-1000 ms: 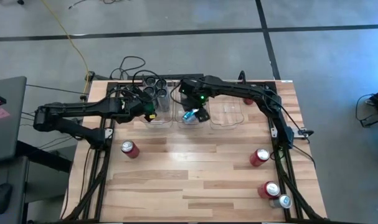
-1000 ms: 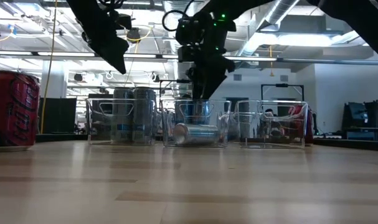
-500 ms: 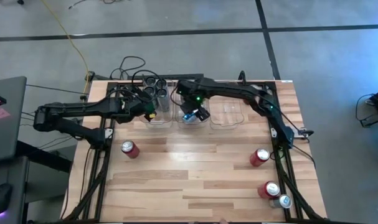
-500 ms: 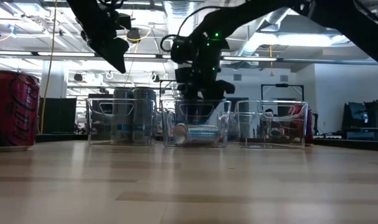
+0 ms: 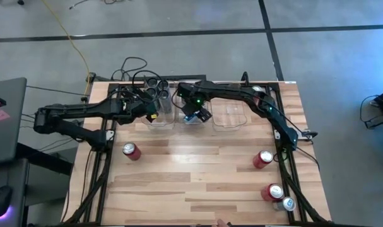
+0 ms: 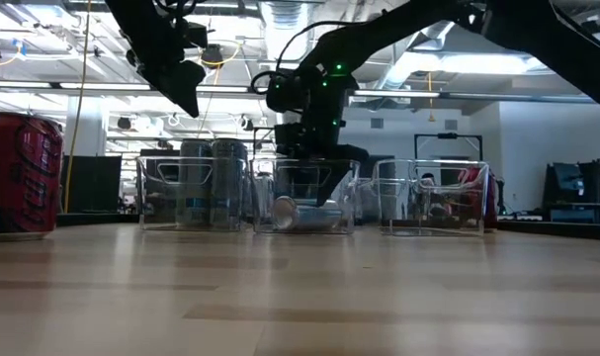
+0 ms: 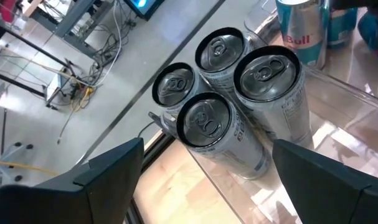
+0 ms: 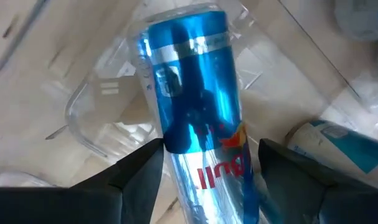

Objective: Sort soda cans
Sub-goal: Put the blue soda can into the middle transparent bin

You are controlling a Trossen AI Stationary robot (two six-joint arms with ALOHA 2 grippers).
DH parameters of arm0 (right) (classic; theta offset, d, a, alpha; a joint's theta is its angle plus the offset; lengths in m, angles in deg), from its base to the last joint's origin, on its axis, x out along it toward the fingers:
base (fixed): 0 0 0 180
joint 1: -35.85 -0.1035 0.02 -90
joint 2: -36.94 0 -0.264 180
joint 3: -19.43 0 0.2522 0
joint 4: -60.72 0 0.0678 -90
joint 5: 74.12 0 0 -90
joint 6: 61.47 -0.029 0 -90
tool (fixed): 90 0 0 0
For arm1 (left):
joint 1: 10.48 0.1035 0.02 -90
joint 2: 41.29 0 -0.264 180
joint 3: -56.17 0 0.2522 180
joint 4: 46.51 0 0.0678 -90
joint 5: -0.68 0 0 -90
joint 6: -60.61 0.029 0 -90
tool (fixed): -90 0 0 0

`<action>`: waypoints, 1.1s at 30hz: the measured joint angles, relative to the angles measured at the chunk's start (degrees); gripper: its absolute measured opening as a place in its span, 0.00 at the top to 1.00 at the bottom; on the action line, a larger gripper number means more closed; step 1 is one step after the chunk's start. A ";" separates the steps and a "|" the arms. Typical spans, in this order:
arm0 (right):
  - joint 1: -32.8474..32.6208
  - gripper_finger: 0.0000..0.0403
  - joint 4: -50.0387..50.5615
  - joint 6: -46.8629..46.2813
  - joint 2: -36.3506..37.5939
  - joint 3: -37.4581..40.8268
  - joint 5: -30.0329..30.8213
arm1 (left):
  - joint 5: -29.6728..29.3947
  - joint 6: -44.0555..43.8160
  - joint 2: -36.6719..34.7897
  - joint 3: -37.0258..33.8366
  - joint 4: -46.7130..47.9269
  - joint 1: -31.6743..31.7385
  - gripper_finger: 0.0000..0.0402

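L gripper (image 5: 154, 113), fingers spread and empty, hovers over left bin (image 5: 159, 120) w/ four grey cans (image 7: 229, 93) upright. R gripper (image 5: 196, 116) grasps blue-silver can (image 8: 198, 118) in middle bin (image 6: 304, 203). Right bin (image 5: 229, 116) beside it. Red cans (image 5: 131, 151) loose on table (image 5: 197, 176), near left & right.

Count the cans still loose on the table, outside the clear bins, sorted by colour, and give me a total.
Red cans: 4
Silver-topped can, side colour hidden: 1
Total: 5
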 joint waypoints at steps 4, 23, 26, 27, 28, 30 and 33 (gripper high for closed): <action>-1.12 0.35 2.37 2.43 -0.30 0.11 -1.90 | 0.09 -0.59 0.00 0.00 0.02 0.00 0.13; -2.92 0.42 2.50 4.48 -0.42 0.27 -5.62 | 0.11 -1.15 0.00 0.00 -0.02 0.00 0.13; -3.00 0.44 2.47 4.24 -0.42 0.29 -5.62 | 0.11 -1.24 0.00 0.00 -0.02 0.00 0.13; -3.03 0.45 2.46 4.07 -0.40 0.25 -5.60 | 0.11 -1.24 0.00 0.00 -0.02 0.00 0.13; -3.05 0.46 2.64 3.57 -0.40 -0.09 -5.59 | 0.11 -1.24 0.00 0.00 -0.02 0.00 0.13; -3.09 0.48 3.25 2.21 -0.47 -1.01 -5.61 | 0.11 -1.33 0.00 0.00 -0.02 0.00 0.13; -3.25 0.52 4.13 1.25 -0.54 -1.76 -5.57 | 0.09 -1.58 0.00 0.00 -0.02 0.00 0.13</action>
